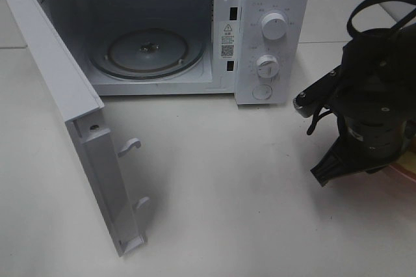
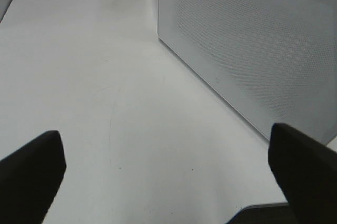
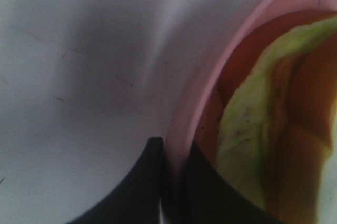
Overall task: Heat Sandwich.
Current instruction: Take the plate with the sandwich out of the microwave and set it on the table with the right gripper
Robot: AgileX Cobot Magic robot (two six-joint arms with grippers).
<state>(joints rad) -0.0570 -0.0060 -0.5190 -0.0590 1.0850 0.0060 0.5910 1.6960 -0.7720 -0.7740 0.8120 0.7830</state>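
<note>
- One microwave (image 1: 195, 30) stands at the back edge of the counter (image 1: 227, 192), its one door (image 1: 71, 114) swung fully open toward the front left, with two hooked latches on the door's inner edge.
- One round glass turntable (image 1: 146, 52) lies inside the microwave; two white knobs (image 1: 273, 26) and one round button sit on the panel to its right.
- Two robot arms are present. The left gripper (image 2: 168, 171) shows only in its own wrist view, fingers (image 2: 31, 176) spread wide with nothing between them, just beside the outer face of the open door.
- A broad bare stretch of counter lies between the door and the right arm, in front of the microwave's mouth.
- The right gripper (image 3: 171, 182) is low at the right edge of the counter, seen from above as a black arm. Its fingers (image 3: 145, 182) are pressed nearly together, pinching the rim of one pink plate (image 3: 200, 92).
- One sandwich (image 3: 263, 129) lies on that plate, at the right edge of the counter, well apart from the microwave. It sits just inside the rim from the pinching fingers; whether the inner finger touches it cannot be told.
</note>
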